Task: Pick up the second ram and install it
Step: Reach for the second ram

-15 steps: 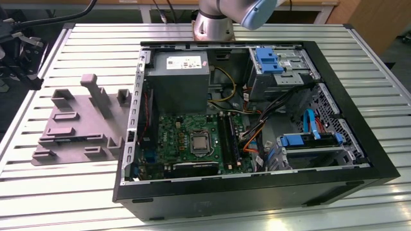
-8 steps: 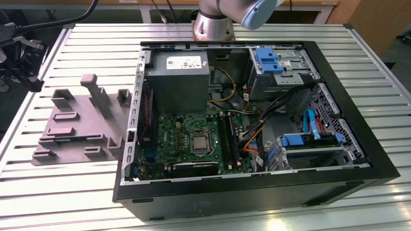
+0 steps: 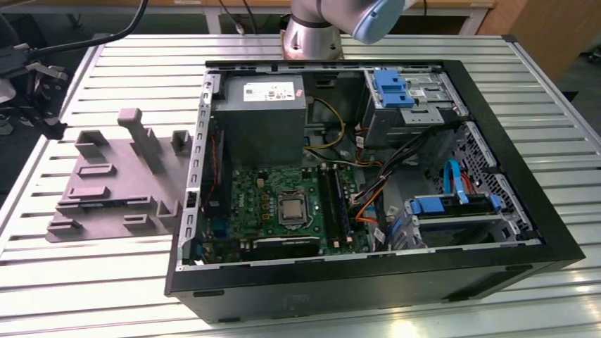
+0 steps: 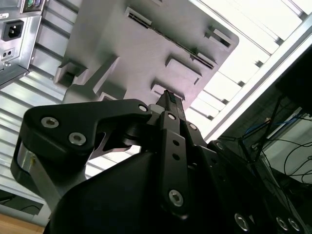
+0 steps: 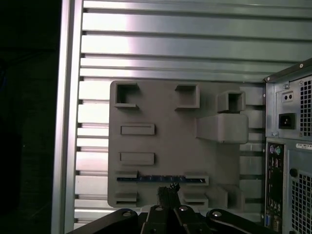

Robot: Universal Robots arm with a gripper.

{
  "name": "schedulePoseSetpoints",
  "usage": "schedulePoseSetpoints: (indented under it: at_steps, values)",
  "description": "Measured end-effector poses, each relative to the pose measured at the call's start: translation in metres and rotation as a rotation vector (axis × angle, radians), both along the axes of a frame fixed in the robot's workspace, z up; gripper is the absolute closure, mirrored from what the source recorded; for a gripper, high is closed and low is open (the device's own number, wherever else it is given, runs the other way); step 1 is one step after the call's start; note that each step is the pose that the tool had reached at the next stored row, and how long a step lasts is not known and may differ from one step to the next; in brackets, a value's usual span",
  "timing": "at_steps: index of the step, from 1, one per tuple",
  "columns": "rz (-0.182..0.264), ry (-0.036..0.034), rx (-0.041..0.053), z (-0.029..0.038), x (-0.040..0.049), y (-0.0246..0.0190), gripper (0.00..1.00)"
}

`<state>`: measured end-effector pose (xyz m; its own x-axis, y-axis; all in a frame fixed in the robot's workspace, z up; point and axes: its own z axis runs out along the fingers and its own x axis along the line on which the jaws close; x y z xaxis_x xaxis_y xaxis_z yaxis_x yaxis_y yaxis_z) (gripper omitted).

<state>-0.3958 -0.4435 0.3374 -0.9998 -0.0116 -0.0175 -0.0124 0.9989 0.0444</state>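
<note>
The second ram (image 5: 161, 179) is a thin dark stick standing on edge in a slot of the grey plastic tray (image 5: 161, 112). In the second wrist view it shows as a dark line (image 4: 170, 40) across the tray (image 4: 122, 53). My gripper (image 5: 168, 189) hangs above the tray, its tips well above the stick, off to its side and apart from it. Its fingers (image 4: 168, 100) stand together with nothing between them. The tray (image 3: 103, 176) lies on the slatted table at the exterior view's left, beside the open computer case (image 3: 376, 176).
Inside the case lie the green board (image 3: 281, 204) with long black slots (image 3: 333, 204), a grey power-supply box (image 3: 258, 120), blue drive brackets (image 3: 390, 88) and cables. The case's rear panel (image 5: 290, 156) stands close beside the tray. The table's edge (image 5: 66, 122) runs along the tray's other side.
</note>
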Motion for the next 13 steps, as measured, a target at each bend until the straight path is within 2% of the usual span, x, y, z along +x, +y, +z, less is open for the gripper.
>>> schedulePoseSetpoints:
  at_steps: [13]
  values:
    - [0.000, 0.0058, 0.0000, -0.0123, -0.0006, 0.0000, 0.89]
